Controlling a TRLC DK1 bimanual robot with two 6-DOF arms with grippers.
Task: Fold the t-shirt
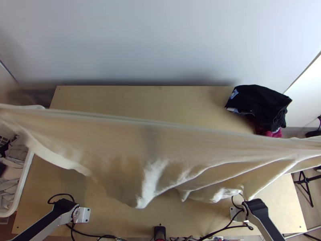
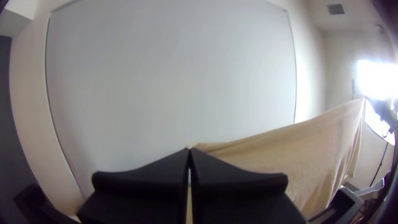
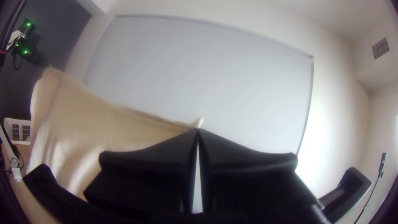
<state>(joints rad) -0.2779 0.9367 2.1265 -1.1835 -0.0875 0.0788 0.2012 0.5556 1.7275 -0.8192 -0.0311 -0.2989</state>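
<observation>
Wrist cams catch the left gripper [image 2: 189,150] and right gripper [image 3: 198,130] both clamped on the cream tee [image 1: 120,146], while top view shows it strung across over the table [image 1: 132,96], arms [image 1: 40,223] angled outward.

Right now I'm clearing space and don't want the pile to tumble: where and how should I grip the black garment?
Probably by its left edge in the top view, near the pale patch, coming from mid-table: the black garment rests on magenta cloth, and the stretched t-shirt crosses the nearer side.
</observation>
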